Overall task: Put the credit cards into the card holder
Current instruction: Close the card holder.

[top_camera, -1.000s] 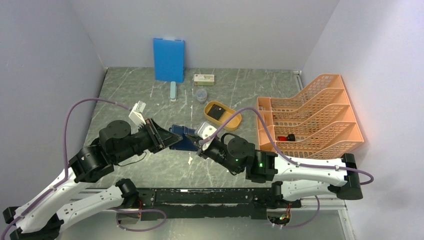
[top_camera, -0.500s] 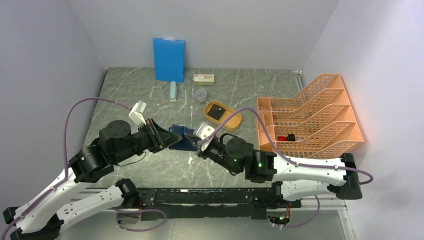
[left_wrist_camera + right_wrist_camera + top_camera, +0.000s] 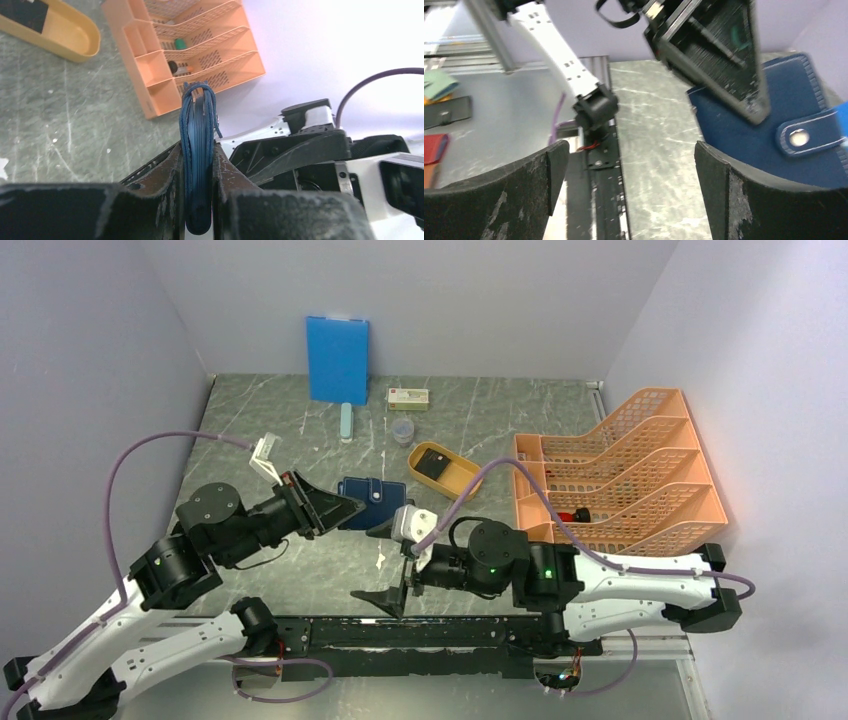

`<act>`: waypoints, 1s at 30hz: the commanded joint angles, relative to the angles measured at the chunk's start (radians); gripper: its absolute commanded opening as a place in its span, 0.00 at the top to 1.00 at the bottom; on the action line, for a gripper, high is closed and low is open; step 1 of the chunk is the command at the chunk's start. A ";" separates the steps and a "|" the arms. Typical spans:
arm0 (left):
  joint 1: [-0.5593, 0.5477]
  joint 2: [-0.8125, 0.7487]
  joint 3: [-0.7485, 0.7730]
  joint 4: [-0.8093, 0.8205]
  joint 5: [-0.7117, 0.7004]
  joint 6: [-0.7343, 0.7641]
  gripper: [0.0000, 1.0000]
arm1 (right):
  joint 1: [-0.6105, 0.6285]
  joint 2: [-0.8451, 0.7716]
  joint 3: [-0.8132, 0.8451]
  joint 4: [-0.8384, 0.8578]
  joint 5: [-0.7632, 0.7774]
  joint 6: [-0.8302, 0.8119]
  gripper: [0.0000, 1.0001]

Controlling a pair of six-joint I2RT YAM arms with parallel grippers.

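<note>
**Right pincer drawn back and opened wide; card holder kept in the left**

Drawn back toward the near edge since a second ago, the right pincer (image 3: 382, 563) is now seen with its jaws spread fully apart and nothing held between them. A moment earlier it was closed tight, right up against the card holder. From its own wrist camera, the two dark fingers (image 3: 499, 200) are seen well apart, with bare bench (image 3: 649, 130) showing between them.

Just beyond, the card holder (image 3: 365, 502) is gripped by the left pincer (image 3: 335, 508), as it was before. In the left wrist view the navy case (image 3: 197, 120) is seen edge-on, pinched firmly between the two fingers and folded shut. Its clasp tab (image 3: 806, 136) is picked out in the right wrist view, lying over the broad face. The holder is held up near the middle of the bench, between the two arms; it is clear of the surface.

Further back and to the right, a yellow-orange oval tray (image 3: 470, 483) is seen with a dark flat item (image 3: 433, 465) lying in it. Beside that, an orange mesh file rack (image 3: 620, 475) stands at the bench's right edge.

Further still, a small clear cup (image 3: 402, 430) and a pale stick (image 3: 346, 422) are noted, then a small box (image 3: 408, 397). At the very back, a blue board (image 3: 337, 360) is propped upright against the wall.
</note>
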 commanded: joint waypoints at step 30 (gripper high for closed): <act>-0.003 -0.138 0.062 0.008 0.555 0.699 0.95 | -0.443 -0.086 0.174 -0.222 -0.772 0.208 0.13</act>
